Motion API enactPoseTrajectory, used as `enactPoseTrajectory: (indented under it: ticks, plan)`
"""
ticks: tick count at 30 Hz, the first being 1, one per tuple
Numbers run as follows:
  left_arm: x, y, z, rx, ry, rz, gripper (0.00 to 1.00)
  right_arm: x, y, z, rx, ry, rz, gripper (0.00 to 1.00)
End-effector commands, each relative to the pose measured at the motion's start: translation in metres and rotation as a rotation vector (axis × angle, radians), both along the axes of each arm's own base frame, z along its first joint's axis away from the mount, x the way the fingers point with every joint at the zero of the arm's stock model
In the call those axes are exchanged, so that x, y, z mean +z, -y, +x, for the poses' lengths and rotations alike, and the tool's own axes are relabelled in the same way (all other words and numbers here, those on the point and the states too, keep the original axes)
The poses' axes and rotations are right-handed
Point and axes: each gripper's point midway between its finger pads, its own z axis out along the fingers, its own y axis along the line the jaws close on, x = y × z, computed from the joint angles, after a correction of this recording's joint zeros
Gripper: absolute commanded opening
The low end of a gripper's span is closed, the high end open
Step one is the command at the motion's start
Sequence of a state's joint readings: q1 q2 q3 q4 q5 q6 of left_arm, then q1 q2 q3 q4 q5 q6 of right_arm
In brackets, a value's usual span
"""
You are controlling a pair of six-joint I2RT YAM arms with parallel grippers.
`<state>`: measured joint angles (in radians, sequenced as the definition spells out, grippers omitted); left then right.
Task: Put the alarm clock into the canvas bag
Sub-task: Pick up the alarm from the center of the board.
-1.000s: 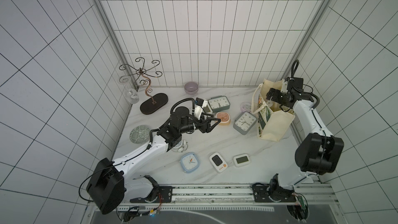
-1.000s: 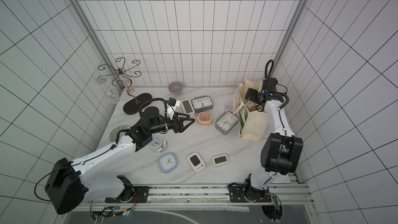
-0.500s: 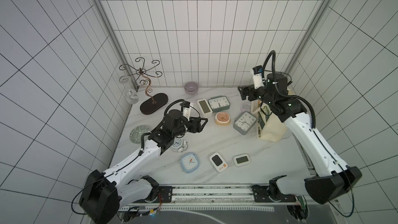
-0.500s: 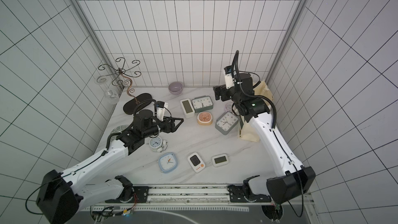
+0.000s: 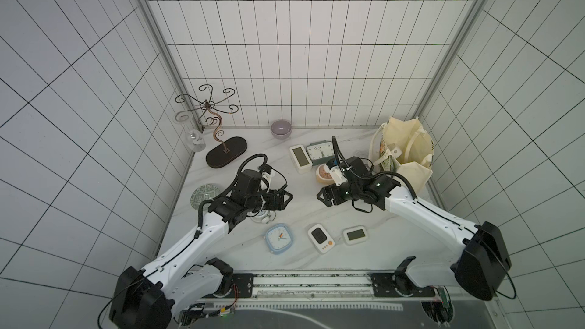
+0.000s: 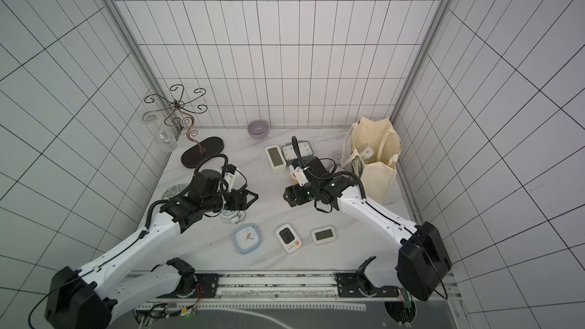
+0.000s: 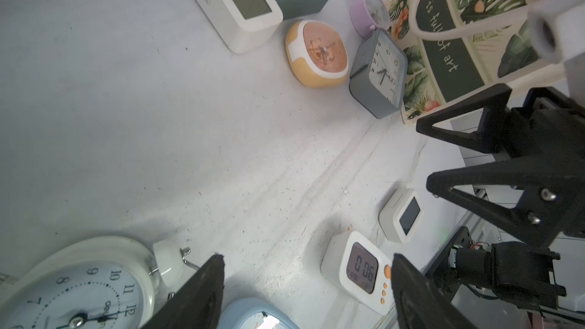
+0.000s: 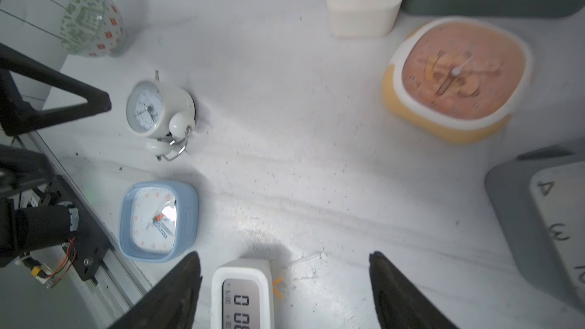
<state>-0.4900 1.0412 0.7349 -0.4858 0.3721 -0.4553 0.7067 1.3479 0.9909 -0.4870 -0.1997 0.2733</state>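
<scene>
The cream canvas tote bag (image 5: 414, 174), printed with tropical leaves and orange flowers and a dark green lettered band, stands upright with its mouth open in the far right corner of the white marbled desk (image 5: 304, 213). A small white thing (image 5: 393, 150) shows inside that mouth, and I cannot tell what it is. Which clock the task means cannot be told either.

Just beside the bag's printed face a grey square analogue alarm clock (image 7: 378, 74) stands tilted. A small lilac round clock (image 7: 370, 11) sits near the same face. Next out from the bag lies a rounded clock with an orange face and yellow body (image 7: 316, 53), then a white block-shaped digital clock (image 5: 300, 158). Well apart from the bag lie a white digital timer with orange buttons (image 5: 321, 238) and a pale blue square clock (image 5: 280, 238). Farther still is a white twin-bell clock (image 8: 158, 112).

The right arm (image 5: 411, 207) extends from the bag's side of the desk. Its jaws are spread wide and empty above the desk, with the orange-buttoned timer showing below them in the right wrist view. The left arm (image 5: 202, 232) extends from the side opposite the bag. Its jaws are also wide apart and hold nothing, near the twin-bell clock. The two sets of jaws face each other, apart.
</scene>
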Motion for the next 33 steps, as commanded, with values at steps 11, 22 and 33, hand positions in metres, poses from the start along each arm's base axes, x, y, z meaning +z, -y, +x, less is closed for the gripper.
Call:
enactPoseTrajectory:
  ticks: [11,22,33]
  plan:
    - [-0.008,0.004,-0.018,-0.060,-0.033,-0.026,0.80,-0.075,-0.018,-0.090,0.053,-0.203,-0.230,0.95]
    - [-0.010,0.004,-0.017,-0.056,-0.034,-0.022,0.79,-0.108,-0.010,-0.099,0.069,-0.231,-0.372,0.91]
    - [-0.013,0.001,-0.014,-0.040,-0.051,-0.012,0.79,-0.127,-0.011,-0.101,0.119,-0.253,-0.422,0.74]
